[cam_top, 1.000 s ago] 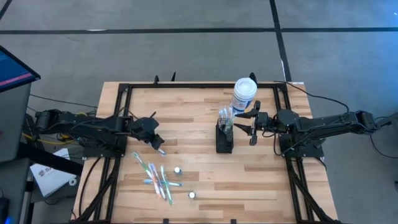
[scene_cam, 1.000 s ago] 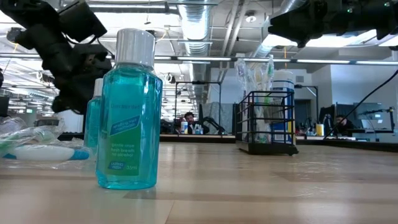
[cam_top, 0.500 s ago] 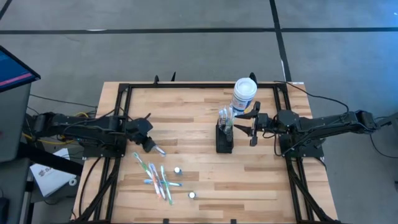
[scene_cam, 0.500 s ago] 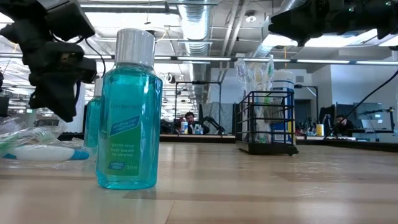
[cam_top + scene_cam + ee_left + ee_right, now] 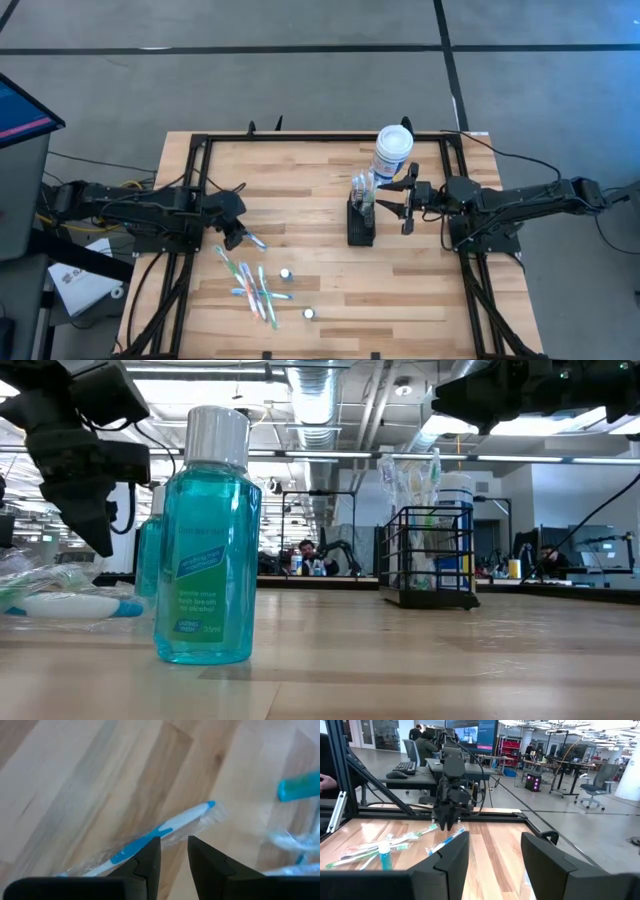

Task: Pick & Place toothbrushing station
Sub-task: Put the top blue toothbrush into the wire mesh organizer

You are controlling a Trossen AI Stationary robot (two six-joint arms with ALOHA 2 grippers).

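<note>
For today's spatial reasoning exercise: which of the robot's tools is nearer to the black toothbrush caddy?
Right. The right tool hangs just beside the black caddy, open and empty. The left tool is far across the table, over a wrapped toothbrush.

Both arms are matte black, built of slim tubular links joined by bulkier rounded joint housings, with black cables trailing from their bases. The left pincer (image 5: 174, 851) ends in two flat, blunt black fingers with squared tips. The right pincer (image 5: 494, 851) has broader, dark grey-black fingers with bevelled edges.
</note>
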